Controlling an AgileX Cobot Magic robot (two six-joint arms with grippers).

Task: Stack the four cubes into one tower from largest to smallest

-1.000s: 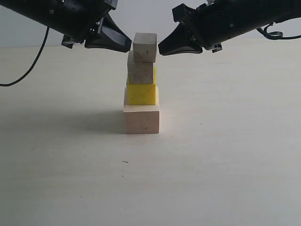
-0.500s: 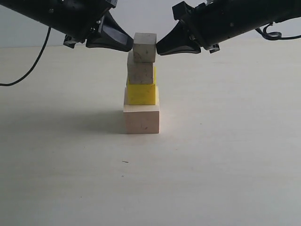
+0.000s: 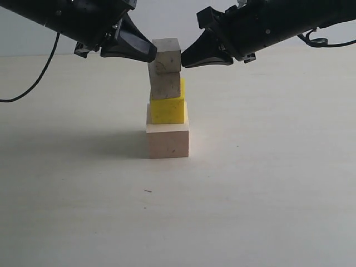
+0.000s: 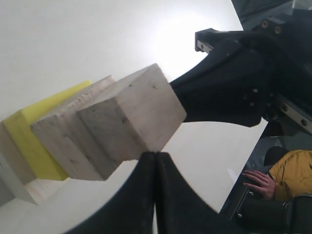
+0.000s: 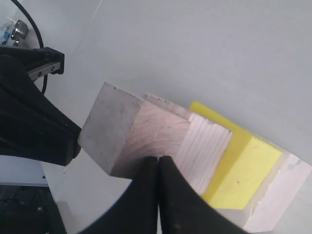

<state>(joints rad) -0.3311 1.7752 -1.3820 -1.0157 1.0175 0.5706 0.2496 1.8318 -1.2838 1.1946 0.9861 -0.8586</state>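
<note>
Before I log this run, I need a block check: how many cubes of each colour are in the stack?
Pale wood: 3, namely the large base cube, the lower small cube and the top small cube
Yellow: 1, the yellow cube
Total: 4

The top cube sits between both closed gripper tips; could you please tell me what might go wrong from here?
The left gripper and right gripper, both shut, appear to press the top cube from opposite sides; uneven pushing could tip it off. The small cube below sits off-centre on the yellow cube, so a sideways nudge might topple the upper cubes.
</note>
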